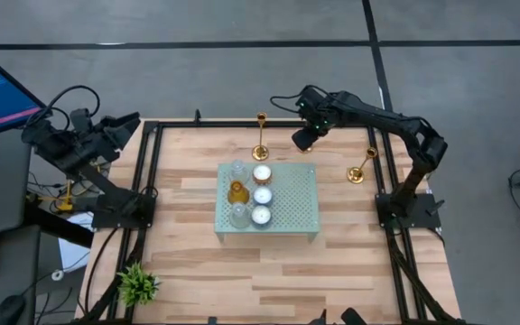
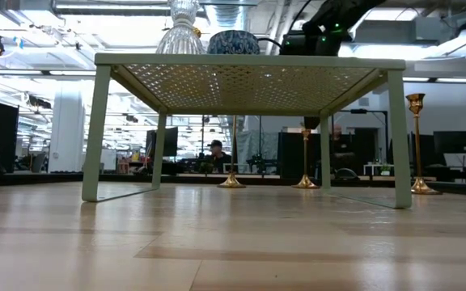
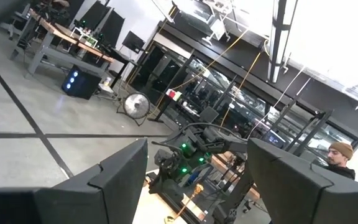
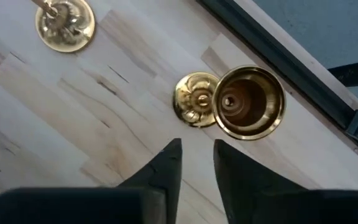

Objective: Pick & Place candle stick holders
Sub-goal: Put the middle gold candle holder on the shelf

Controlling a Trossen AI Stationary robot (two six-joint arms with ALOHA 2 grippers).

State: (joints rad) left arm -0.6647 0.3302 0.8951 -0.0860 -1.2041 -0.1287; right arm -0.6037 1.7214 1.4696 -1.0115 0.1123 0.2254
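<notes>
1. Right gripper [image 4: 196, 163] hovered over the table's far edge, fingers narrow and gripping nothing, just short of a shiny gold candlestick [image 4: 248, 102] with its cup top open upward.
2. Second candlestick [image 1: 261, 135] stood upright nearby.
3. Third candlestick [image 1: 361, 168] stood right of the rack [image 1: 301, 203].
4. Left gripper [image 1: 120, 126] waited wide open off-table.

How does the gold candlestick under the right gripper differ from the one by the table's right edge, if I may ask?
The candlestick under the right gripper stands at the far edge of the table; the candlestick by the right edge stands nearer and further right. The right gripper hangs over the first; the second stands free. Both are upright, slim and gold.
</notes>
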